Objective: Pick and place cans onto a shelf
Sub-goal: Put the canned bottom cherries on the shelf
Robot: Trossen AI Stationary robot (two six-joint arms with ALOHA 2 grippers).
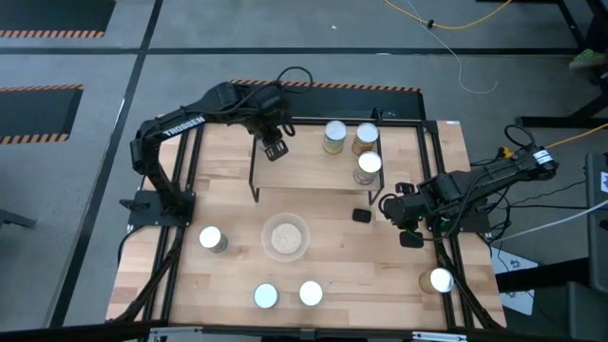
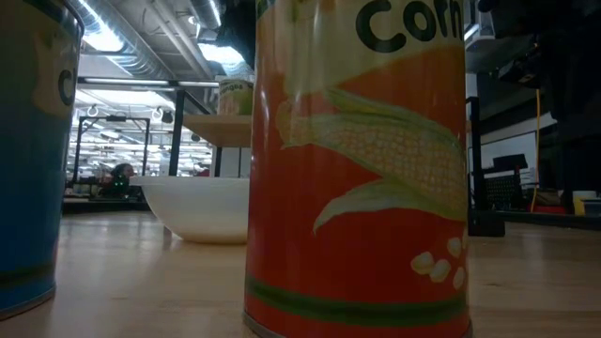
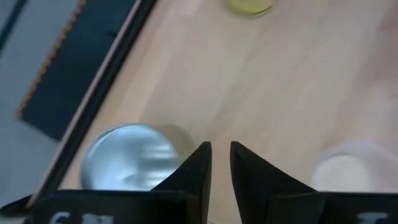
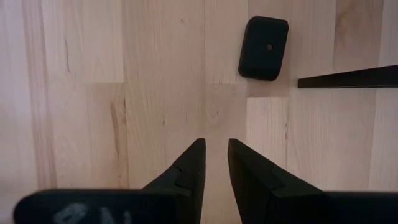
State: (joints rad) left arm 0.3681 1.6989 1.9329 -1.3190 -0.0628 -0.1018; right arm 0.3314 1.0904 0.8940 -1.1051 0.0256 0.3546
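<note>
Three cans (image 1: 334, 136) (image 1: 367, 138) (image 1: 369, 166) stand upright on the right part of the shelf (image 1: 304, 161). Other cans stand on the table: one at the left (image 1: 212, 238), two at the near edge (image 1: 266, 295) (image 1: 311, 293), one at the near right (image 1: 440, 280). My left gripper (image 1: 275, 147) is slightly open and empty above the shelf's left part; its wrist view shows a fourth can (image 3: 127, 165) there. My right gripper (image 1: 410, 237) is slightly open and empty over the table's right side, near the black block (image 4: 264, 48).
A clear round bowl (image 1: 285, 237) with beige contents stands at the table's middle. The small black block (image 1: 361, 216) lies just right of it. In the low view an orange corn can (image 2: 357, 169) and a blue can (image 2: 28, 150) stand close to the camera.
</note>
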